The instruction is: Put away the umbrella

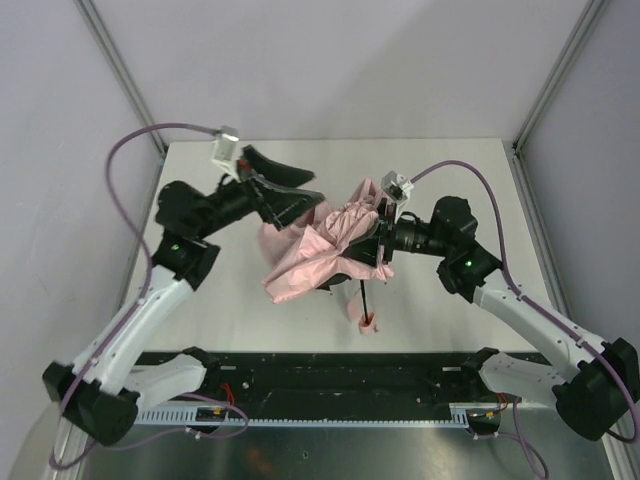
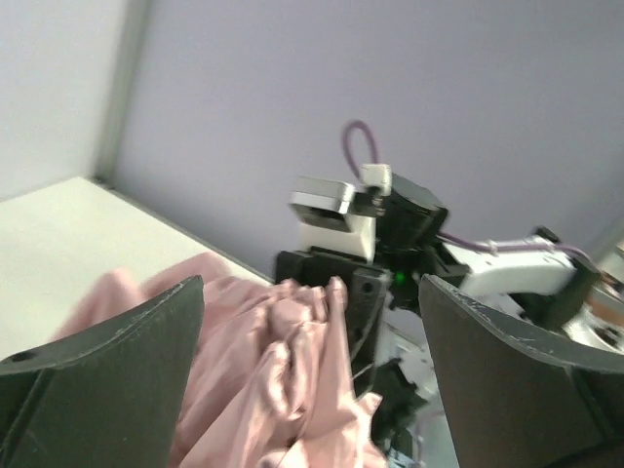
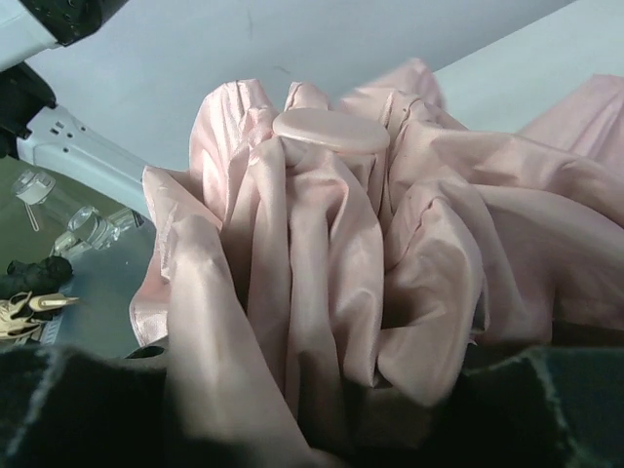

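- the pale pink umbrella [image 1: 318, 250] was held up above mid-desk, its canopy collapsed but loose and billowing. its thin black shaft [image 1: 364, 300] ran toward the near edge and ended in the small pink handle [image 1: 370, 322].
- the right pincer [image 1: 381, 240] was clenched on a bunch of canopy folds at the umbrella's right side. in its wrist view the fabric ran down between the dark fingers [image 3: 88, 409], with the round pink top cap [image 3: 331, 130] just beyond.
- the left pincer [image 1: 288, 190] hung released over the canopy's far left edge. its fingers [image 2: 107, 341] stood wide apart, with fabric below them and nothing gripped.
- the step in hand appeared to be gathering the slack canopy around the shaft. the folds were still untidy and no closure strap could be made out around them, so the task looked well short of done.
- the next move likely called for the open left pincer to drop onto the loose fabric on its side and take a fresh hold. it could then press the folds in toward the shaft while the right pincer kept its end anchored. thin, slippery cloth could slide out of a shallow pinch.
- no sleeve, bag, bin or stand showed on the white desk [image 1: 480, 200] in any view, so where the umbrella would be stowed could not be told.
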Available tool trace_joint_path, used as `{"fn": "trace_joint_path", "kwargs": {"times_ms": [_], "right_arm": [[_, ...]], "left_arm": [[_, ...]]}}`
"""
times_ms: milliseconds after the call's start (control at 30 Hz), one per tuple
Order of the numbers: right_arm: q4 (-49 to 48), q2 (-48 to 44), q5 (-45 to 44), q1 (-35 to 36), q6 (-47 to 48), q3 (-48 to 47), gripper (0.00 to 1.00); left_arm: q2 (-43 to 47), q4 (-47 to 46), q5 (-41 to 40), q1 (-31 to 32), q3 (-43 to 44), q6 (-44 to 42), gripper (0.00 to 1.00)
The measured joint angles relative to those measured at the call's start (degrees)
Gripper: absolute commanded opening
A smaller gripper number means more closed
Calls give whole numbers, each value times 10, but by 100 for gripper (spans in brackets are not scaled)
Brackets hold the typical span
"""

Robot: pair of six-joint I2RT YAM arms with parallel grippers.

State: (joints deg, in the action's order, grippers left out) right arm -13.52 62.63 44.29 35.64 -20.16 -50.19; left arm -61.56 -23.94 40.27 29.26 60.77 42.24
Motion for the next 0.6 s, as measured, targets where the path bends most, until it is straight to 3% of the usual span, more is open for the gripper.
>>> {"fn": "trace_joint_path", "kwargs": {"times_ms": [200, 433, 600], "right_arm": [[3, -26, 13, -22, 0, 1, 0], [0, -30, 24, -39, -4, 1, 0], [0, -30, 27, -46, -8, 1, 0]], "left_arm": [[84, 137, -26, -46, 13, -59, 65], [93, 224, -6, -42, 4, -83, 71], [61, 256, 4, -2, -5, -84, 54]]}}
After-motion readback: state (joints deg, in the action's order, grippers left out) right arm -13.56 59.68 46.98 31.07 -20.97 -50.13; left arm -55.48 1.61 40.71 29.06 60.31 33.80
